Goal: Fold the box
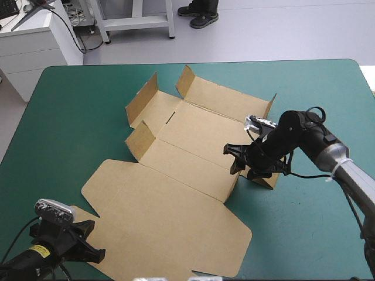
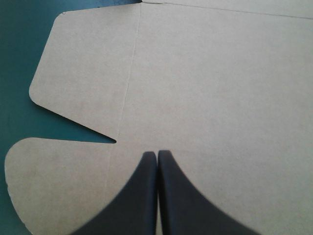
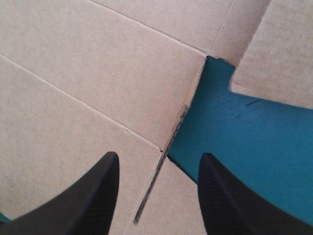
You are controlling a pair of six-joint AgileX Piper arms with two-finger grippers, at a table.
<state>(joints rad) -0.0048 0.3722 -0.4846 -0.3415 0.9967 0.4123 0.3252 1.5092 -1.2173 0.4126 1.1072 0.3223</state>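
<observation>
The box (image 1: 176,193) is one single brown sheet lying across the middle of the teal-green desk (image 1: 70,117), mostly flat, its large near panel reaching close to the desk's near edge. We count four flaps (image 1: 142,96) standing up on its far half: two along the left side and two at the ends of the far panel. A further bit of board rises just beside the right hand (image 1: 240,161). We see two hands. The right hand sits at the box's right edge, released, its two black fingers well apart. An edge of board runs between them, with brown sheet on one side and bare cover on the other. The left hand (image 1: 98,256) is at the box's near left corner, clenched, its fingers pressed together into one point over the board. It does not touch the sheet. Ahead of it lie two rounded flaps with a narrow notch between them. Wide bare cover lies left of, beyond and right of the box, while the near side has little spare room.
</observation>
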